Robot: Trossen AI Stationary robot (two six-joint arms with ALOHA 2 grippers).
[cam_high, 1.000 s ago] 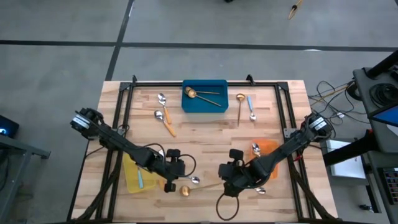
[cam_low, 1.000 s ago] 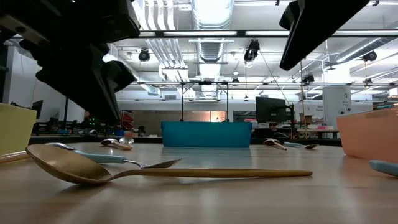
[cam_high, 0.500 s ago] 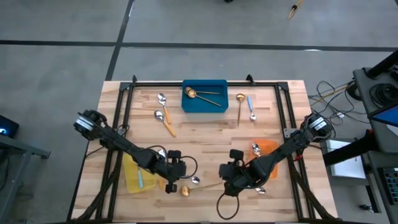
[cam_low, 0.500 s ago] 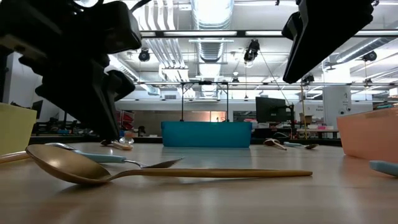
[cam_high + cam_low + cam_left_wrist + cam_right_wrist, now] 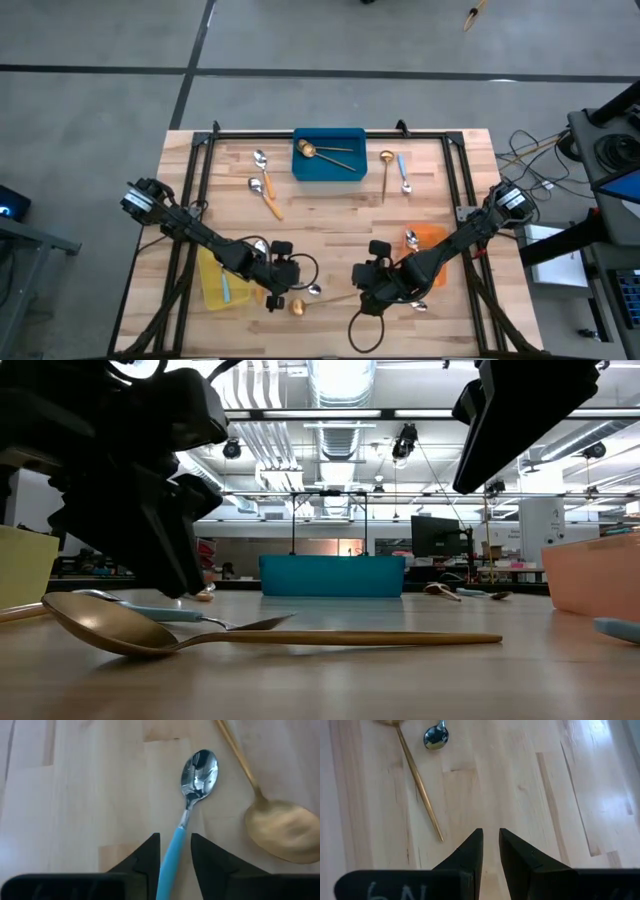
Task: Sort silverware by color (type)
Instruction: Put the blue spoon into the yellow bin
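Your blue-handled spoon with the polished silver bowl (image 5: 192, 795) lies flat on the pale wooden counter (image 5: 75, 795), its handle running between the two dark fingers of the left end effector (image 5: 173, 852). Those fingers are spread on either side of the handle; you cannot tell whether they touch it, and the handle's end is hidden. Just beside it rests the matte all-gold spoon with a thin handle (image 5: 272, 827), its bowl cut off at the frame edge. From above, the left end effector (image 5: 277, 290) covers most of the blue handle, next to the yellow rectangular plastic bin (image 5: 212, 285). Your right end effector (image 5: 490, 847) hovers over bare wood, fingers slightly parted and empty, near the gold handle's tip.
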